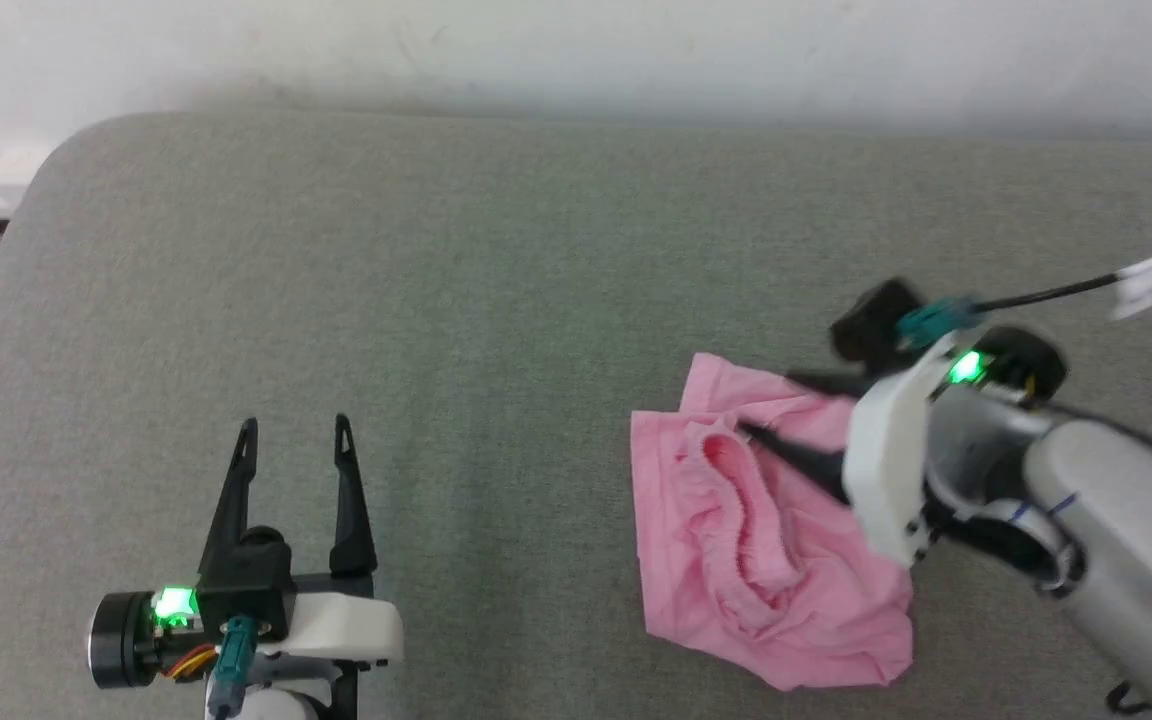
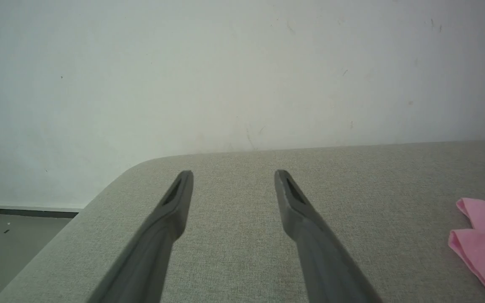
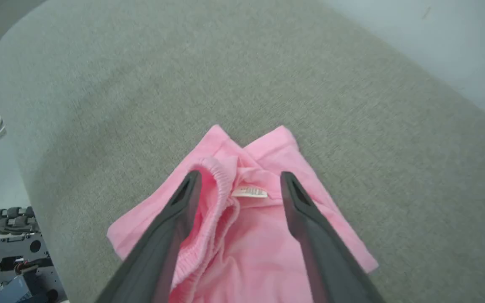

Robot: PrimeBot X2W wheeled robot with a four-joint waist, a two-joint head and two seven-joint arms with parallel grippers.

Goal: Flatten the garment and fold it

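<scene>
Nearest the robot, the left gripper (image 1: 296,428) is waiting low on the left above the bare grey fabric surface (image 1: 496,300). Its two fingers are standing apart with nothing between them, well apart from the work. Farther out on the right, the garment (image 1: 756,540) is lying on that surface in a crumpled heap, bunching along its gathered waistband (image 3: 221,185) with the small white label (image 3: 249,192) facing up. The right gripper (image 1: 768,405) is hovering over the garment's far part, fingers spread wide to either side of the waistband and label and clamping nothing; whether the tips are touching cloth I cannot tell. Beyond it, the surface is running on to a pale wall (image 1: 576,50). Judging by the wrinkles, flattening is the step in hand and folding is not yet begun. The next move is probably calling for a pinch on an edge or corner, perhaps with the left gripper coming across, so the cloth can be drawn out smooth without dragging the whole heap.
</scene>
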